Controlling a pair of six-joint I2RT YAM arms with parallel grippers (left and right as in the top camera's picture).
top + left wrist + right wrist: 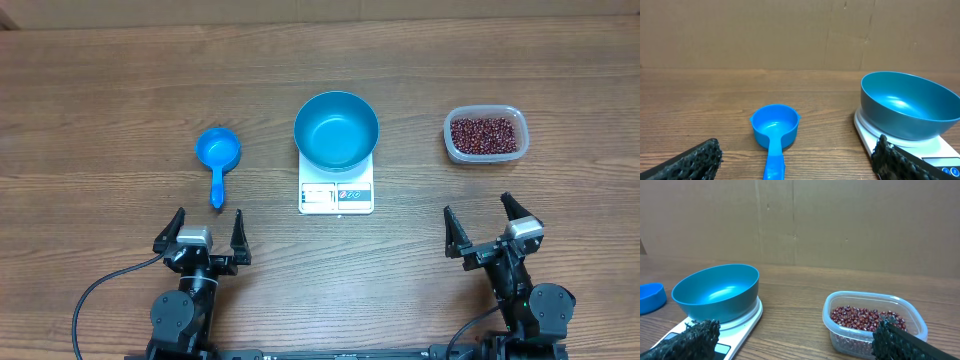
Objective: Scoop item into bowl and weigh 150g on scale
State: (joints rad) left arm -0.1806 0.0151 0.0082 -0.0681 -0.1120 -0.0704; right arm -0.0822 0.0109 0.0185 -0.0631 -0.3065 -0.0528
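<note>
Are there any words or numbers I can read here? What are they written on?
No text here can be read.
scale, front strip: some small marks and buttons, too small and blurred to read.
bowl, scoop, tub: no writing shows on them.

Both arms sit pulled back at the near side, well apart from each other; left arm [180, 312] is folded low over its base; left gripper [209, 215] points straight fwd, jaws spread wide, nothing betw. them; right arm [535, 305] holds approx. the same pose, wrist twisted a little so the right gripper [476, 205] sits skewed, jaws likewise wide w/ nothing held; from each wrist cam the black textured pads [696, 161] show only at the bottom corners, L and R, far apart.
</note>
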